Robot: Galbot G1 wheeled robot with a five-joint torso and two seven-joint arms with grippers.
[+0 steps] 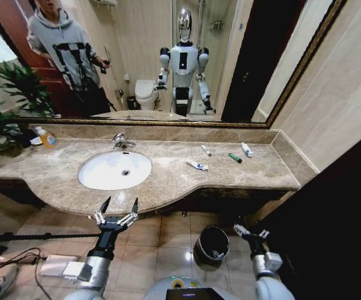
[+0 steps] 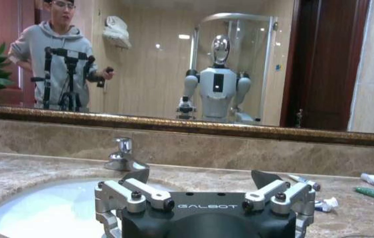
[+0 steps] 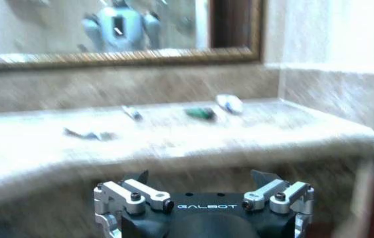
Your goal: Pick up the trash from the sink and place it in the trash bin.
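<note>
The left claw point(image 1: 118, 205) hangs just off the front edge of the desk point(image 1: 168, 178), its two dark, pointed fingertips point(image 1: 103, 205) spread wide and gripping nothing; silver hinged links and a matte black body carry the maker's lettering. It is lined up roughly with the sink point(image 1: 115, 170), a smooth white oval basin with a chrome drain at its centre and a stubby chrome faucet point(image 1: 120, 141) behind it. The right claw point(image 1: 250, 232) is lower, below the desk's right end and over the tiled floor, its fingers likewise parted and empty.

The trash lies not in the basin but on the mottled brown marble to its right: a white-and-blue tube point(image 1: 197, 165) nearest the sink, a slim white tube point(image 1: 206, 150) behind it, a dark green tube point(image 1: 235, 158) farther right, and a white tube point(image 1: 247, 149) near the back ledge, all apart from one another. In the right wrist view these shapes are smeared, so finer detail cannot be told.

The trash bin point(image 1: 212, 245), a round black cylinder with a glossy rim, stands on the glazed beige floor tiles between the two arms, near the right claw. A yellow soap bottle point(image 1: 46, 137) sits at the desk's far left, beside leafy green plants point(image 1: 5, 106). A gilt-framed mirror point(image 1: 168, 56) backs the marble.
</note>
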